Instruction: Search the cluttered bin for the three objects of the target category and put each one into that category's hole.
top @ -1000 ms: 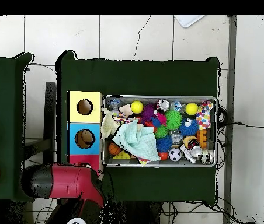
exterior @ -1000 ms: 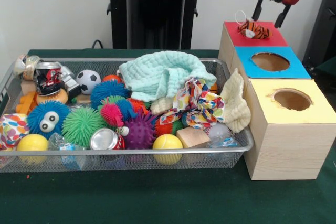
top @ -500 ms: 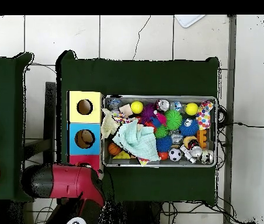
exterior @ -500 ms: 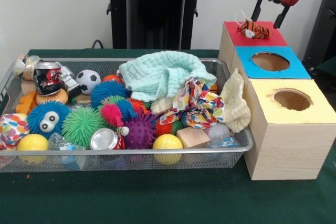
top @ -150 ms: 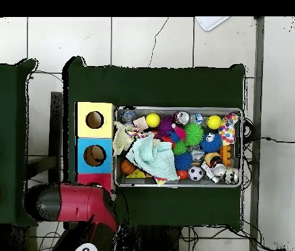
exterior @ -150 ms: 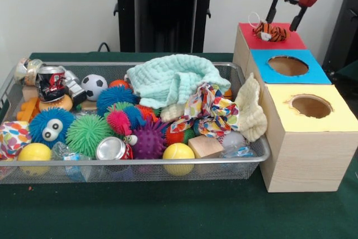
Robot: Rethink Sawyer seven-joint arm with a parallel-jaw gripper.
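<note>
A small orange-and-black striped tiger toy (exterior @ -150 ms: 270, 31) lies on the red-topped box (exterior @ -150 ms: 291, 42) at the back right; no hole in that top shows. Just above the toy, my gripper (exterior @ -150 ms: 283, 17) hangs open, its two black fingers (exterior @ -150 ms: 295, 19) spread and nothing between them. In front of the red box stand the blue-topped box (exterior @ -150 ms: 263, 60) and the yellow-topped box (exterior @ -150 ms: 335, 118), each with a round hole. In the overhead view my red arm (top @ -150 ms: 78, 202) covers most of the red box (top @ -150 ms: 93, 177) and hides the gripper.
The wire bin (exterior @ -150 ms: 168, 162) holds a mint cloth (exterior @ -150 ms: 173, 79), a patterned cloth (exterior @ -150 ms: 210, 110), a cream cloth (exterior @ -150 ms: 250, 110), spiky balls (exterior @ -150 ms: 86, 134), yellow balls (exterior @ -150 ms: 179, 152), cans (exterior @ -150 ms: 51, 82), a soccer ball (exterior @ -150 ms: 94, 85) and a wooden block (exterior @ -150 ms: 205, 146).
My gripper has shifted slightly left above the red box. The tiger toy stays where it was.
</note>
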